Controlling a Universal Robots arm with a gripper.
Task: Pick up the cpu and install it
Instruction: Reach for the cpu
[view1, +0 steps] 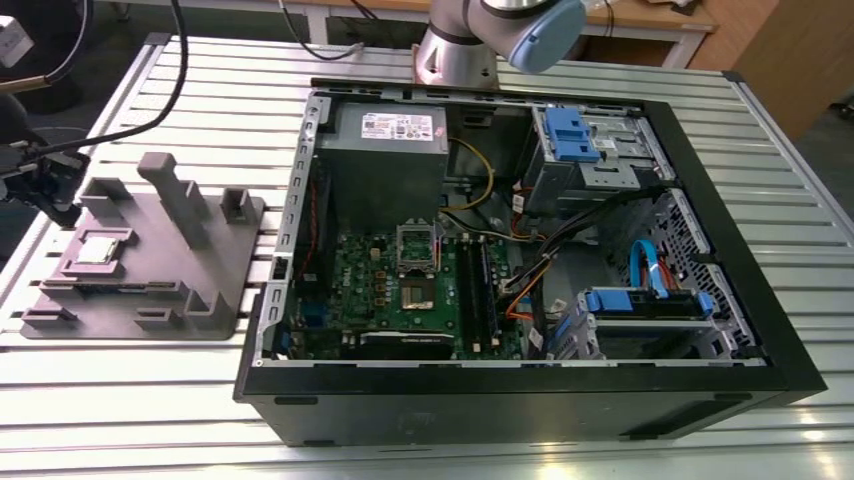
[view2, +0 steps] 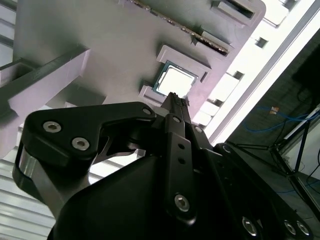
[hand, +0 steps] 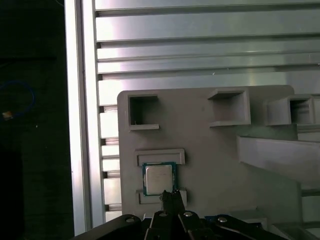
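Note:
The cpu (view1: 100, 250) is a small silvery square lying flat in a recess of the grey plastic tray (view1: 200, 270), at the exterior view's left. Both wrist views show the cpu (view2: 177, 82) (hand: 159, 178) between two raised tray lips. My gripper (view1: 51, 190) hangs just beside the tray, above the cpu. Its black fingertips (view2: 172, 100) (hand: 170, 196) meet in a narrow point that overlaps the cpu's near edge, shut with nothing between them. In the open computer case, the green motherboard (view1: 387, 300) carries the square metal socket frame (view1: 416, 243).
The tray has tall upright blocks (view1: 174, 195) close to the cpu. The black computer case (view1: 534, 400) lies open on the slatted metal table (view1: 134, 400), with cables, blue drive brackets (view1: 567, 135) and a grey power supply (view1: 387, 135) inside. The arm's base (view1: 461, 50) stands behind the case.

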